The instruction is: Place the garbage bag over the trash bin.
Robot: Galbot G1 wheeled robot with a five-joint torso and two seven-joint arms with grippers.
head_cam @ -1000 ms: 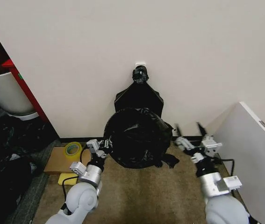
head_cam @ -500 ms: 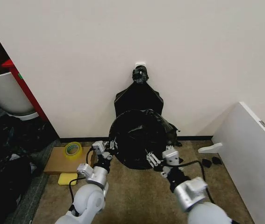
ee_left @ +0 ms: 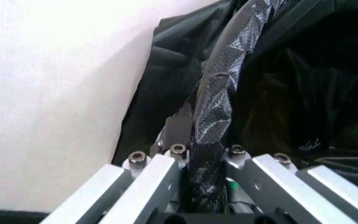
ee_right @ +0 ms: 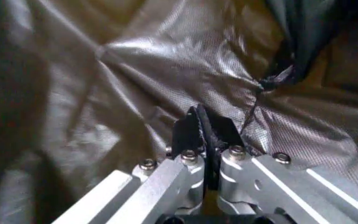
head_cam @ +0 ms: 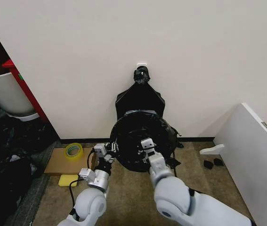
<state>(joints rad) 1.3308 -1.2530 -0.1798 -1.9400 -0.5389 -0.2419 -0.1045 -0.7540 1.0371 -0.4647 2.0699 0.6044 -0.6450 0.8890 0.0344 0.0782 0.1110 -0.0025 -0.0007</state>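
Note:
The glossy black garbage bag (head_cam: 140, 136) sits as a round open mouth against the wall. The trash bin is hidden under it. My left gripper (head_cam: 112, 149) is at the bag's left rim. In the left wrist view it (ee_left: 199, 140) is shut on a rolled fold of the garbage bag (ee_left: 219, 93). My right gripper (head_cam: 146, 144) reaches into the middle of the bag's mouth. Seen from the right wrist, it (ee_right: 207, 133) is shut on the crinkled film of the garbage bag (ee_right: 135, 60), and creases run toward its tips.
A flat black bundle (head_cam: 140, 99) with a knotted top hangs on the wall behind. To the left lie a yellow tape roll (head_cam: 73, 150) on cardboard (head_cam: 58, 164), a white tub (head_cam: 4, 94) and dark clutter. A white board (head_cam: 253, 155) leans at the right.
My right arm has swung from the bin's right side leftward into the bag's mouth, and its spread fingers have shut. My left gripper has shifted slightly right along the rim.

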